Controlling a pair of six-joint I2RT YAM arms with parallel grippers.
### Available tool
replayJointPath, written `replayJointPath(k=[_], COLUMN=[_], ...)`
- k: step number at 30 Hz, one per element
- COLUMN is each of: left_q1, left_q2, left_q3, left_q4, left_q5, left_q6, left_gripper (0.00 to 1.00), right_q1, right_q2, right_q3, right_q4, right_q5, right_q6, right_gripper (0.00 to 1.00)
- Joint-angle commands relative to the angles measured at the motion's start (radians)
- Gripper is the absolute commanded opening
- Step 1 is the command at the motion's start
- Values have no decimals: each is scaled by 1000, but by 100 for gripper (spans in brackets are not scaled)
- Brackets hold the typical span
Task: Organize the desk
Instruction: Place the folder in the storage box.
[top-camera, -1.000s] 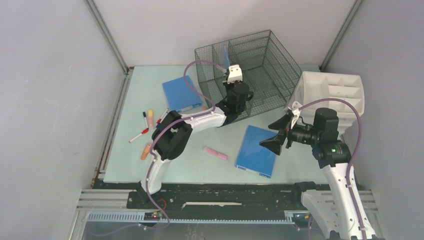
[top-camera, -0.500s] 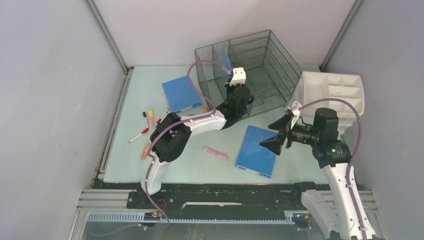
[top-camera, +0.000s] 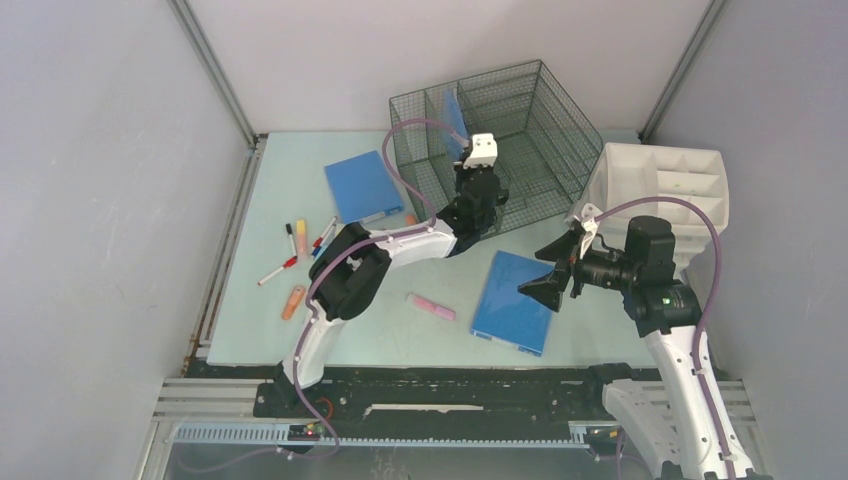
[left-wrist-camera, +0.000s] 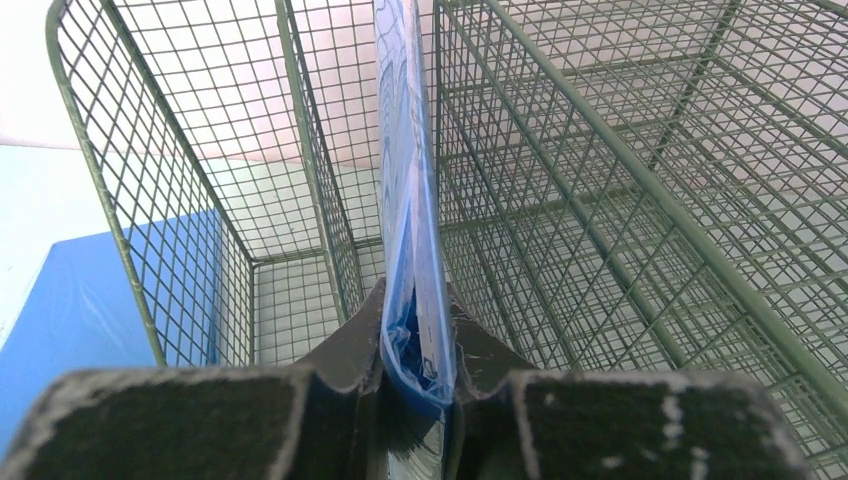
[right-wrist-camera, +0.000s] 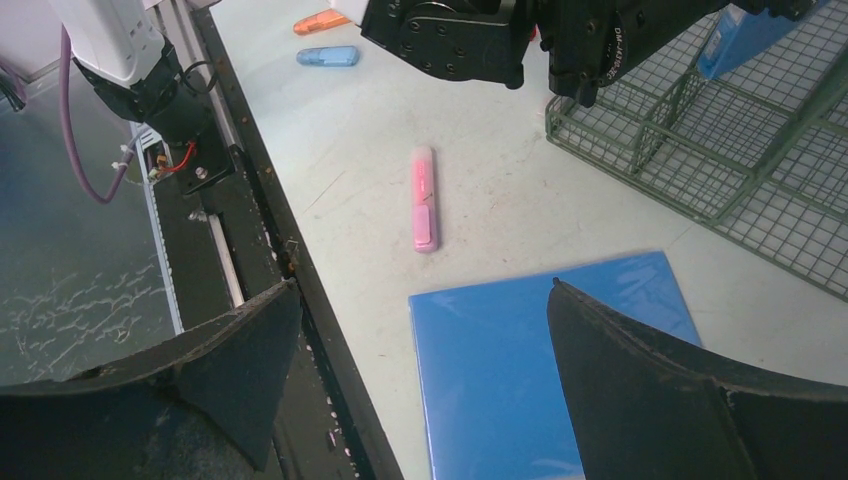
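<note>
Left gripper (left-wrist-camera: 415, 345) first: its jaws are pinched almost together on the lower edge of a thin blue folder (left-wrist-camera: 405, 180). The folder stands on edge, seen edge-on from the wrist, rising straight to 12 o'clock. It sits in the narrow slot between two mesh partitions of the green wire basket (top-camera: 545, 120), which rests on the back of the desk (top-camera: 390, 335).

From this gripper the pale mint desk lies below and spreads away toward 6 and 7 o'clock in the top view. The arm reaches across it from the near edge to the basket at about 12 o'clock. Whether the folder's bottom edge touches the basket floor, I cannot tell.

Over to the right gripper (right-wrist-camera: 422, 285): jaws spread as wide as they go, nothing between them, pointing toward 9 o'clock. It hangs above the desk's 4 o'clock region, over a second blue folder (top-camera: 512, 300) lying flat there. In its wrist view the flat folder fills much of the gap between the fingers, with bare desk above it.

A pink highlighter (top-camera: 431, 307) lies at 9 o'clock from that flat folder, apart from it. A third blue folder (top-camera: 362, 187) lies flat at the desk's 11 o'clock, just beside the basket's left wall. Loose pens (top-camera: 300, 240) are scattered at 9 o'clock, with an orange marker (top-camera: 292, 301) nearer the front. A white organiser (top-camera: 665, 180) stands at the desk's 2 o'clock, just behind the right arm.
</note>
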Motion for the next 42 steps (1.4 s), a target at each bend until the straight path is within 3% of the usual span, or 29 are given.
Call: replayJointPath(k=[1,10,13,22,28,31,35,42], left_q1=[11,10,9,7,3,11,55,118], left_q2=[6,10,5,-5,-83,-132,-172,-189], left_q3=[23,18,12,1,-23,-3,69,139], left_q4=[34,-6,-20,-20,-38,-160,-451,-675], left_q5=[15,28,28,25,50,96,242,404], left_q6=[-85,-147,-162,-165,-188,-273,-479,-656], left_gripper=[0,6,16,58,74,77,78,73], right_q1=[8,13,12,12,13,13,12,12], right_q2=[-6,-13,-18,-22,-22,-22,-25,-30], right_q3=[44,47,49,50,50,50,50,50], right_q4=[3,-3,-3,-6,-6,-6,-6,-6], right_q5=[6,8,7,4,5,4,5,2], right_q6=[-20,-23,-23,-23,-24,-24,-24,-24], right_gripper=[100,100,100,100,100,100,100,100])
